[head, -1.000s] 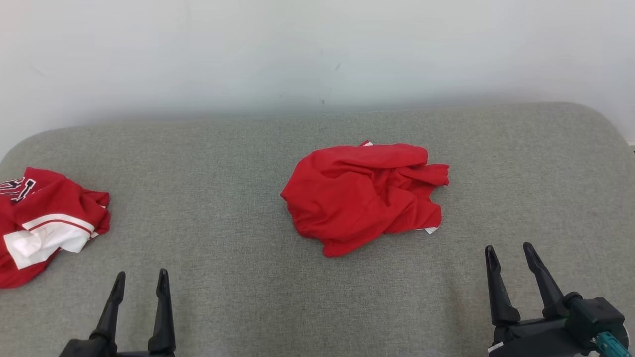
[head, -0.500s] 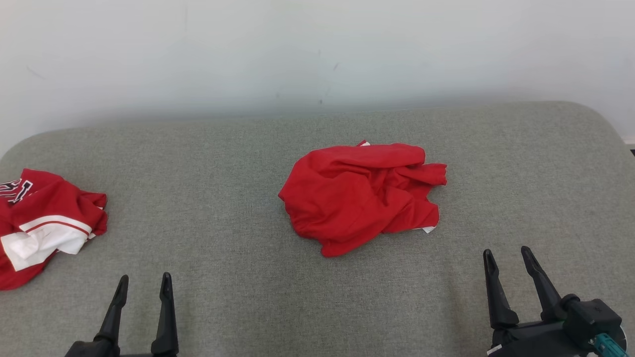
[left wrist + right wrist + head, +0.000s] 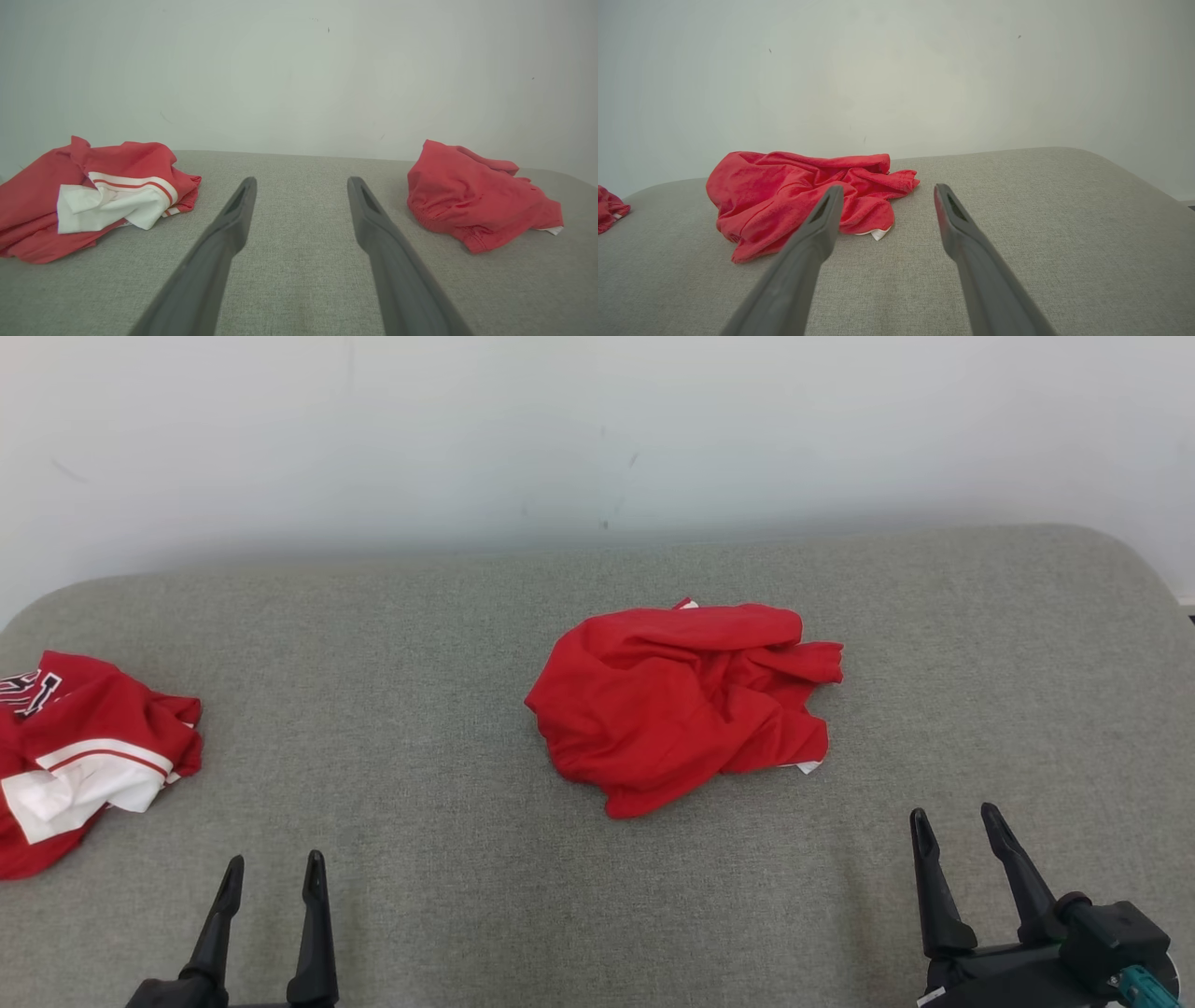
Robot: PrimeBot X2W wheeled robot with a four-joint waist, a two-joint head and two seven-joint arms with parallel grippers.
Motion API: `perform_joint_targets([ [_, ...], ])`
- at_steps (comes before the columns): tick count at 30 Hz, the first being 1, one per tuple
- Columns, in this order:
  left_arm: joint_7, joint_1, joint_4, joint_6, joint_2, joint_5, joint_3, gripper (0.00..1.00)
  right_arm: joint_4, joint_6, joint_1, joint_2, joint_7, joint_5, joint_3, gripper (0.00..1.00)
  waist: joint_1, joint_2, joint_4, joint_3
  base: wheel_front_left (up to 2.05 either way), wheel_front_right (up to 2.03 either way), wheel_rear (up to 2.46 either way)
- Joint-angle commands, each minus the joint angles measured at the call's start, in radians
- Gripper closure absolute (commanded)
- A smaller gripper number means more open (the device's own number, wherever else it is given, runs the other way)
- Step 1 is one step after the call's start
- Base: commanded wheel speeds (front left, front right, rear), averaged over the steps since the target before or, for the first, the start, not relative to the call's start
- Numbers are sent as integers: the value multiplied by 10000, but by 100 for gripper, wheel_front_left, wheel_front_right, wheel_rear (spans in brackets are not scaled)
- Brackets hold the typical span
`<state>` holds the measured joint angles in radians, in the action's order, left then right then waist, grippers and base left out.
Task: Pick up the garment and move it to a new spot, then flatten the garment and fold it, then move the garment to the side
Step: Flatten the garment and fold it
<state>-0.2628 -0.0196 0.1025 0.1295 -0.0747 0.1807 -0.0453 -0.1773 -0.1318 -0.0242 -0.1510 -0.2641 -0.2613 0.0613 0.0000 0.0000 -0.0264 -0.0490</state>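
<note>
Red garment (image 3: 681, 705) crumpled mid grey fabric surface (image 3: 420, 663); red-white jersey (image 3: 84, 756) far left. Wide open, empty: left claw (image 3: 274, 861) and right claw (image 3: 954, 814), both well apart from garment.

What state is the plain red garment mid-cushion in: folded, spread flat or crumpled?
Crumpled: the plain red garment lies bunched in an irregular, creased heap on the grey cushion.

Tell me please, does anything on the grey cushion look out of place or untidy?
The plain red garment lies crumpled in a heap in the middle of the grey cushion, with a white tag poking from its near right edge. A red-and-white jersey is bunched at the left edge. Nothing looks spilled or damaged.
</note>
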Motion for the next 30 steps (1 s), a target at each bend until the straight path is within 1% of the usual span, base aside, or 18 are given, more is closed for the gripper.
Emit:
perform_joint_targets([
  [1, -31, -97, 25, 11, 31, -49, -32, 0, -27, 22, -4, -67, -4, -10, 11, 0, 0, 0, -6, -26, 0, 0, 0],
  [7, -32, 199, 93, 1, 69, -77, -68, 0, -32, 22, -197, -59, -4, -36, 136, 0, 0, 0, -179, -220, 0, 0, 0],
  [11, -31, 589, 322, 1, -13, -175, 219, 0, -36, 22, -327, -77, -4, -97, 237, 0, 0, 0, -380, -407, 0, 0, 0],
  [17, -31, 2042, 1172, 1, -293, -61, 1395, 0, -70, 22, -579, -63, -4, -164, 271, 0, 0, 0, -970, -916, 0, 0, 0],
  [18, -32, 2592, 1616, 2, -374, 4, 1754, 0, -90, 22, -656, -49, -4, -194, 282, 0, 0, 0, -1200, -1105, 0, 0, 0],
  [23, -31, 3816, 3146, 0, -567, 269, 2342, 0, -95, 22, -913, 70, -3, -247, 327, 0, 0, 0, -1831, -1595, 0, 0, 0],
  [30, -32, 4925, 5078, 0, -763, 401, 2621, 0, -48, 22, -1176, 254, -4, -268, 211, 0, 0, 0, -2558, -2183, 0, 0, 0],
])
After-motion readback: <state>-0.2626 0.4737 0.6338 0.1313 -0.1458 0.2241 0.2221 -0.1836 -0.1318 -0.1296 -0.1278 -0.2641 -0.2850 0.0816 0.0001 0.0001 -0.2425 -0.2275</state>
